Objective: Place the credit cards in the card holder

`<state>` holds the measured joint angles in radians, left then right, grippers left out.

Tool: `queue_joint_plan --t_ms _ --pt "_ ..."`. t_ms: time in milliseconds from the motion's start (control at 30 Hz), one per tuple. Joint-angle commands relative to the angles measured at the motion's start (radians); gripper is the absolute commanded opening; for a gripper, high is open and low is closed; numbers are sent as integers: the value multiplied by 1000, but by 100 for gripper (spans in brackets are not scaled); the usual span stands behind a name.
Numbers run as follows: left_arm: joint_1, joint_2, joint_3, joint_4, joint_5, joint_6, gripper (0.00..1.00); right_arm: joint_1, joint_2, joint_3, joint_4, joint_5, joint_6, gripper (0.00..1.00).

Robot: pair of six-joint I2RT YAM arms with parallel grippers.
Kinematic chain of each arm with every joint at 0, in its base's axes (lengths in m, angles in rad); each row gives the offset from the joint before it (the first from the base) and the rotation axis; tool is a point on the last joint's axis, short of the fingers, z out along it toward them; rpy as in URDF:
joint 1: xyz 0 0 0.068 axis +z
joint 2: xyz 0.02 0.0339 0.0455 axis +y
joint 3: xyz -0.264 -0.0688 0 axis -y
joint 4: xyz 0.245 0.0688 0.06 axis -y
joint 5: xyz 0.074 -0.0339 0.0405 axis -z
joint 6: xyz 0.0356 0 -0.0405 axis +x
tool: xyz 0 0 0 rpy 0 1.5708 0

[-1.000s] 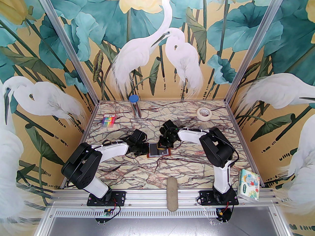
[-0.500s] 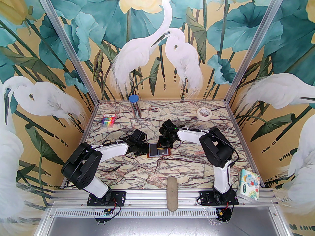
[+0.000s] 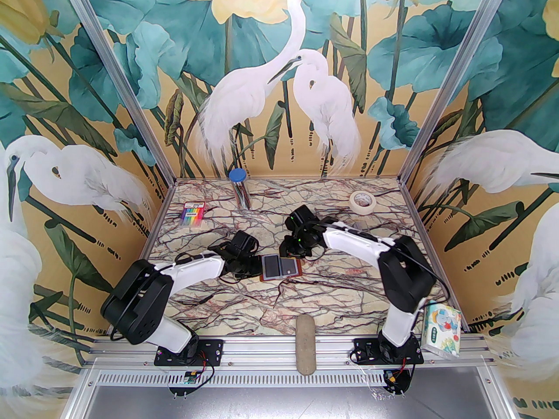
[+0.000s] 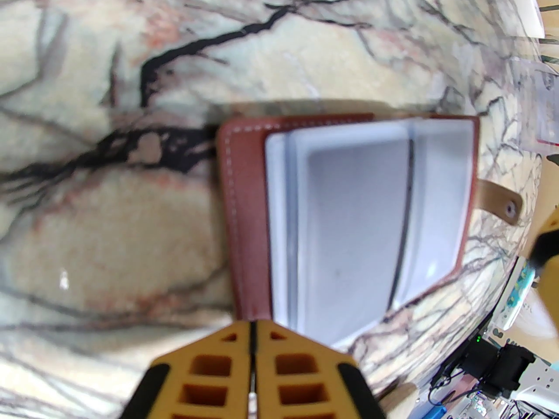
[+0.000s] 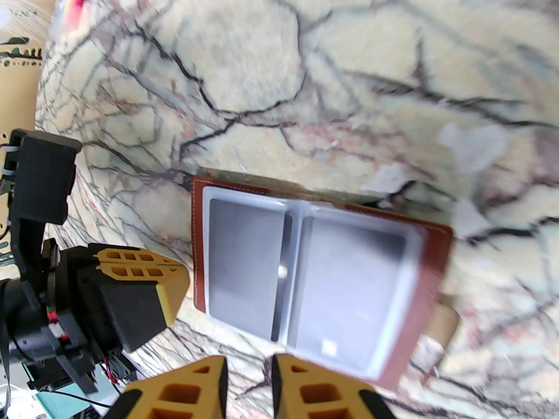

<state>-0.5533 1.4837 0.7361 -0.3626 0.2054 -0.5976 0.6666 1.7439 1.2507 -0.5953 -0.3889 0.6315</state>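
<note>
The card holder (image 3: 281, 269) lies open mid-frame, bare table (image 3: 305, 308) below. At its left edge the left gripper (image 4: 253, 324) is closed; the right gripper (image 5: 247, 363) gapes slightly, empty.

Card holder (image 5: 436, 260): lies open on the marbled surface (image 5: 349, 81), reddish-brown leather, its clear sleeves (image 5: 349, 286) showing grey.
My jaws: slightly parted, empty, tips just beside the holder's edge.
Left arm's jaws: orange, just beside the holder's left edge.
</note>
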Motion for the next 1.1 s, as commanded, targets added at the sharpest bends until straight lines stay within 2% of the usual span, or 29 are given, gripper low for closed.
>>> queue_joint_plan --t_ms 0,167,200,267,333,533,700,967,1067 --pt "7 -84 -27 -36 -21 2 12 4 -90 -37 -54 89 -16 25" --pt "9 -183 -39 -84 -31 5 22 2 -181 -82 -98 180 -15 29" --pt "14 -201 -42 -88 -14 1 25 2 -194 -93 -105 194 -15 30" --pt "48 -246 -67 -50 96 -19 34 2 -212 -110 -115 219 -15 34" --pt "73 -307 -102 -10 148 -45 44 2 -228 -133 -122 244 -16 40" --pt "93 -376 -158 -12 161 -50 60 2 -229 -171 -135 301 -10 63" --pt "95 -356 -217 62 188 -72 67 2 -160 -157 -128 288 -2 64" --pt "95 -241 -271 216 230 -101 70 2 -35 -57 -158 302 -7 64" --pt "95 -197 -269 269 255 -121 70 2 14 -26 -160 301 -10 60"
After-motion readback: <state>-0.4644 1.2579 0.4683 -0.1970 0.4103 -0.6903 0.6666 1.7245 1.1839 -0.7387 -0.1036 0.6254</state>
